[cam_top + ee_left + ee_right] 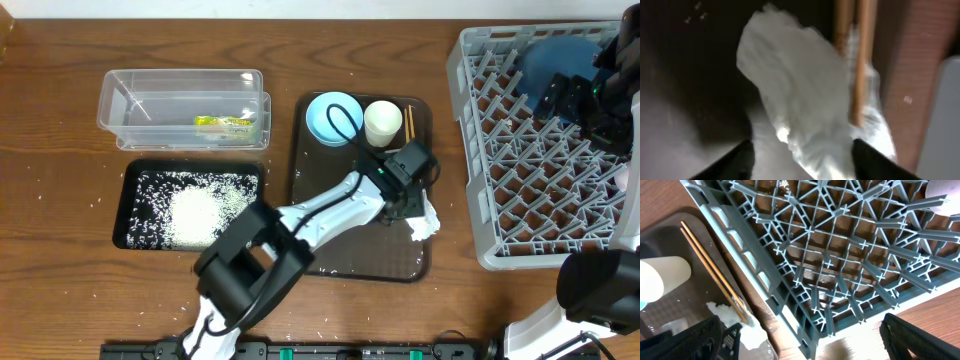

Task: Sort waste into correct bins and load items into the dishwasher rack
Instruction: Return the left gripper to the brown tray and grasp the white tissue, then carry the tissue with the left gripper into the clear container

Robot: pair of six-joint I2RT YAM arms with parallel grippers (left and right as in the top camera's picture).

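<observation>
A crumpled white napkin [426, 226] lies on the brown serving tray's right edge, partly over the wooden chopsticks [408, 120]. My left gripper [404, 204] is open, and in the left wrist view its fingers [802, 162] stand on either side of the napkin [805, 90]. My right gripper [562, 98] is open and empty above the grey rack [470, 150], which holds the dark-blue dish [555, 55]. The light-blue bowl [333, 117] and cream cup [382, 122] sit on the serving tray. The yellow-green wrapper [225, 125] lies in the clear tub [180, 82]. Rice [195, 210] fills the black tray [124, 205].
The brown serving tray [360, 262] lies between the bins and the rack. Stray rice grains dot the wood near the black tray. In the right wrist view the rack's corner [805, 325] overhangs the table beside the chopsticks [715, 265] and the cream cup [660, 277].
</observation>
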